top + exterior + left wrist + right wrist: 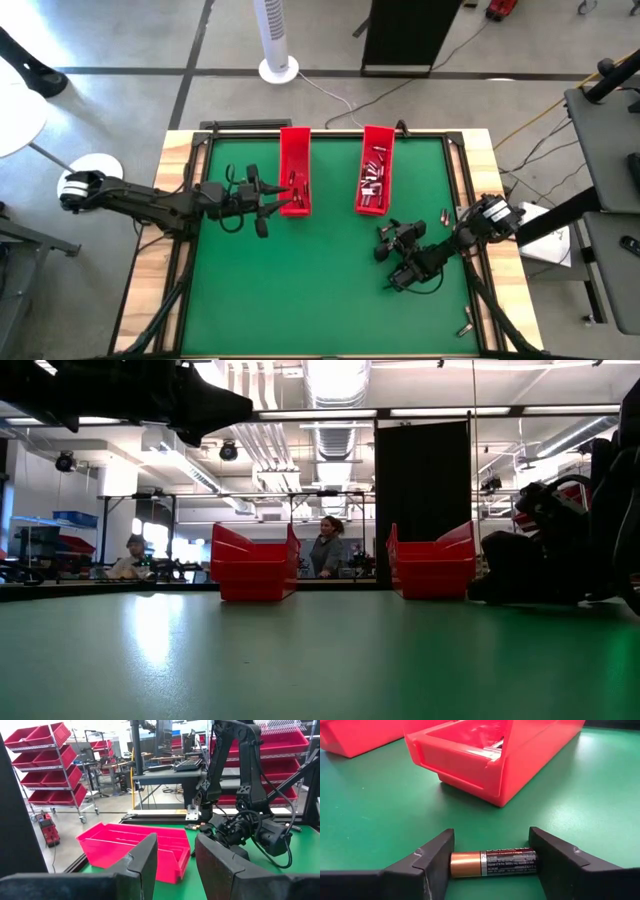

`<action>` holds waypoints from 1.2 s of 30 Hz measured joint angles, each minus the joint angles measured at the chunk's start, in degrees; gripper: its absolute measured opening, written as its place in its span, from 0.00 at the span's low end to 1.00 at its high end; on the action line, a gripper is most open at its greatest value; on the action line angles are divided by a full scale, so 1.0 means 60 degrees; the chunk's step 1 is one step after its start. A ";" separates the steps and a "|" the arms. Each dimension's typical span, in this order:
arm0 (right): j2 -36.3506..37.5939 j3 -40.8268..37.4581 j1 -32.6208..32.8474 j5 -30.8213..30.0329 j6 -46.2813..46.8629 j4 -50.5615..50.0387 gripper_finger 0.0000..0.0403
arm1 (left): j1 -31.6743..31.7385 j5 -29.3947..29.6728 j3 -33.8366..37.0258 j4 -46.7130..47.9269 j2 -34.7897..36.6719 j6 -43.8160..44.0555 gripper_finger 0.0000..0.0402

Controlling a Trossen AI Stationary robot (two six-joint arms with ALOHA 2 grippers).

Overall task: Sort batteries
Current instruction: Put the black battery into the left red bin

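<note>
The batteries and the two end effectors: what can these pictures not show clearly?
- Batteries in the right red tray: high view, too small to count or tell by type.
- Battery between the right end effector fingers: right wrist view, contact unclear.
- Left end effector: left wrist view, finger bases cut off by edge.
</note>
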State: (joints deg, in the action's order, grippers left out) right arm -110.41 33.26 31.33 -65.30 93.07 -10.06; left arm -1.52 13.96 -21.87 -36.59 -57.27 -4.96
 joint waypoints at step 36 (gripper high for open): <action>0.0502 0.0350 0.0242 0.0534 -0.0781 0.0044 0.60 | -0.0029 -0.0249 0.0000 0.0014 0.0185 0.0128 0.28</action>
State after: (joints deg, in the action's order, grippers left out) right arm -107.40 35.35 32.79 -62.10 88.39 -9.79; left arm -1.69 12.47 -21.87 -36.50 -56.16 -4.19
